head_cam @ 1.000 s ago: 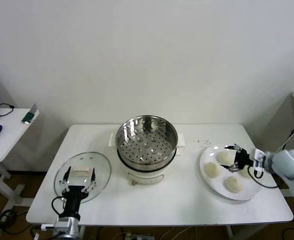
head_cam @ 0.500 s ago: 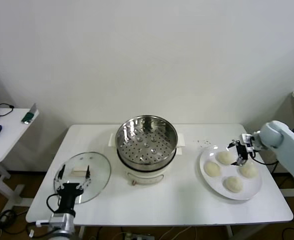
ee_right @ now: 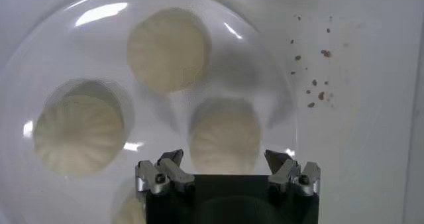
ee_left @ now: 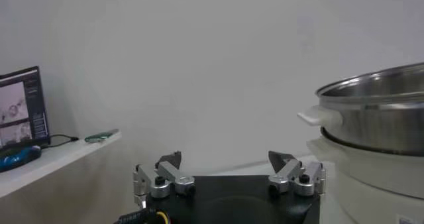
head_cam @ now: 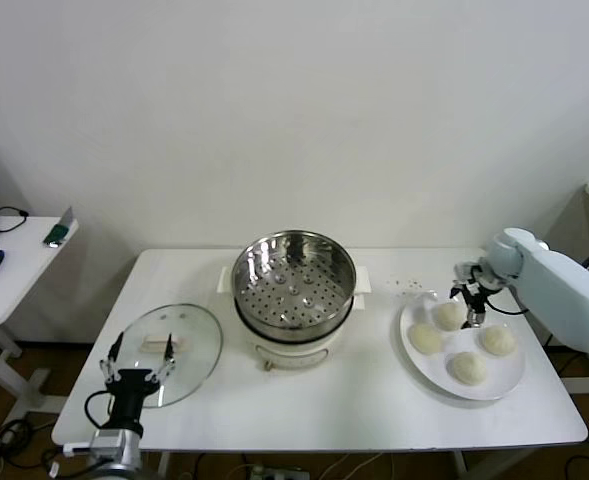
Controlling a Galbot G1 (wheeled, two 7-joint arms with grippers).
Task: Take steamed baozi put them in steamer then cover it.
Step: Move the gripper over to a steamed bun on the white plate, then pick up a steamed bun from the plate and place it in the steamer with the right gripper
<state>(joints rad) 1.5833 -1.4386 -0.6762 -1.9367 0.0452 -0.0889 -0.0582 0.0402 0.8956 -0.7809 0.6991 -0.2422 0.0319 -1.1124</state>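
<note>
Since a second ago, right gripper (head_cam: 471, 306) has swung down over the plate (head_cam: 429, 362), jaws wide, one steamed baozi (ee_right: 224, 142) directly between them; steamer (head_cam: 294, 282) empty, first pick pending.

- The head view is evenly and brightly lit from above; the wall is pale and flat in tone, and the worktop (head_cam: 374, 400) carries almost no hard shadows.
- The steamer (head_cam: 294, 283) gives soft highlights along its steel rim, and the cover (head_cam: 166, 353) shows a faint sheen on its glass.
- The left wrist view is dimmer, with a grey wall; the near black body of the left gripper (ee_left: 228, 172) is underexposed.
- In the right wrist view the plate (ee_right: 40, 59) shows white glare streaks, and each steamed baozi (ee_right: 225, 144) casts a soft shadow on it.
- The baozi there look slightly soft in focus.
</note>
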